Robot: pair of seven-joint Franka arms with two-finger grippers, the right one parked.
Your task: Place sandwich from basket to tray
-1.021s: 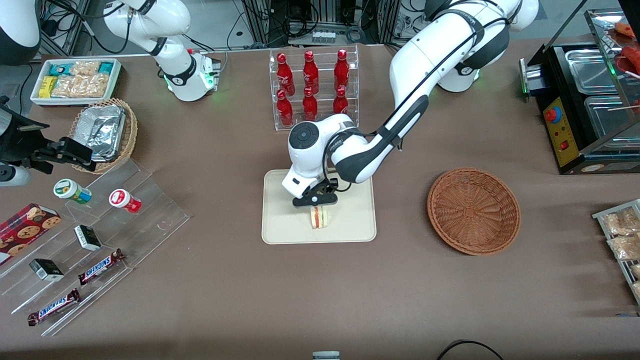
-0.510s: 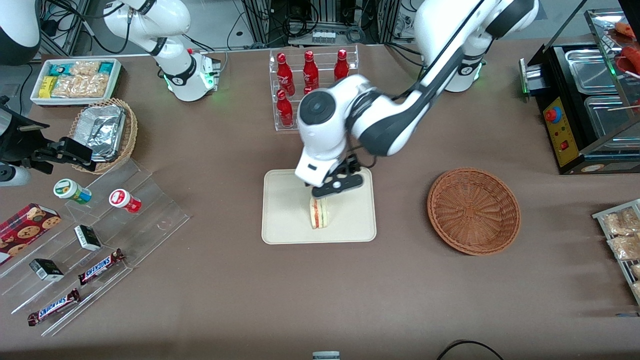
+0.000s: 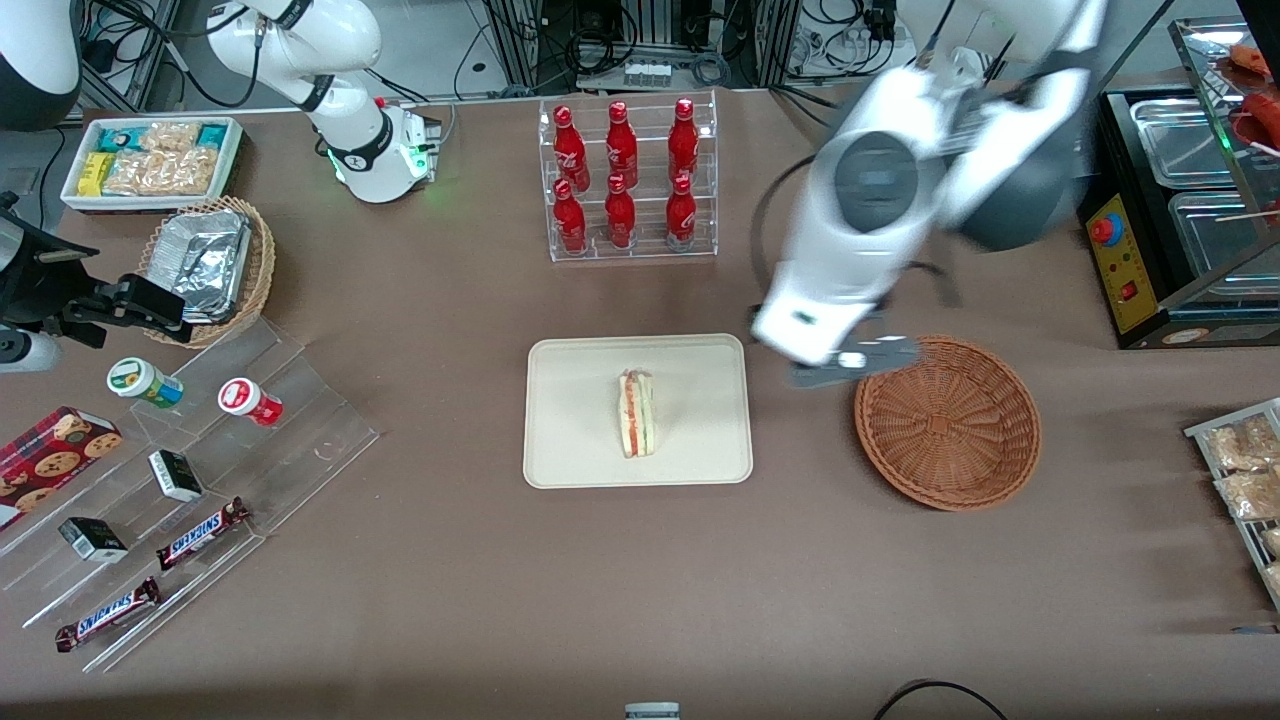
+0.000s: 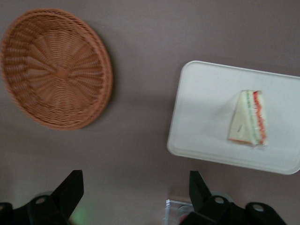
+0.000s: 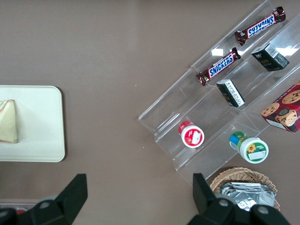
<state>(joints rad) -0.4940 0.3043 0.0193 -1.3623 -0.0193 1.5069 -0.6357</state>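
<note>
The sandwich [image 3: 636, 412] [image 4: 248, 117] [image 5: 7, 121], a pale bread wedge with red and green filling at its edge, lies alone on the cream tray [image 3: 570, 440] [image 4: 201, 126] [image 5: 42, 136]. The round reddish-brown basket [image 3: 947, 422] [image 4: 54, 68] stands beside the tray, toward the working arm's end, with nothing in it. My gripper [image 3: 853, 362] [image 4: 135, 183] hangs high above the table between the tray and the basket, over the basket's rim. It is open, with only bare tablecloth between its fingers.
A clear rack of red bottles [image 3: 626, 180] stands farther from the front camera than the tray. A stepped acrylic shelf of snacks [image 3: 200, 450], a tan basket of foil trays [image 3: 210, 262] and a white bin [image 3: 152, 160] lie toward the parked arm's end. A black food warmer [image 3: 1180, 200] stands at the working arm's end.
My gripper let go of the sandwich, rose and swung from over the tray toward the basket. The sandwich stays on the tray.
</note>
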